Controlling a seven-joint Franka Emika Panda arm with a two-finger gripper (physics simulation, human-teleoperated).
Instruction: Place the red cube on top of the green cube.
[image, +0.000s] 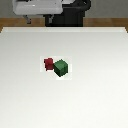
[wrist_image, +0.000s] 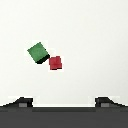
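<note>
The red cube (image: 48, 63) lies on the white table near its middle. The green cube (image: 61, 67) sits right beside it, toward the exterior view's right, and looks slightly bigger. In the wrist view the green cube (wrist_image: 38, 52) and the red cube (wrist_image: 55, 62) appear to meet at a corner, both well below the camera. My gripper (wrist_image: 65, 102) hangs high above the table, clear of both cubes. Its two dark fingertips (wrist_image: 22, 102) stand wide apart with nothing between them, so it is open.
The white table (image: 95, 95) runs to a wooden floor strip at the far edge. The robot's white arm (image: 37, 7) and dark base (image: 67, 17) stand behind that edge.
</note>
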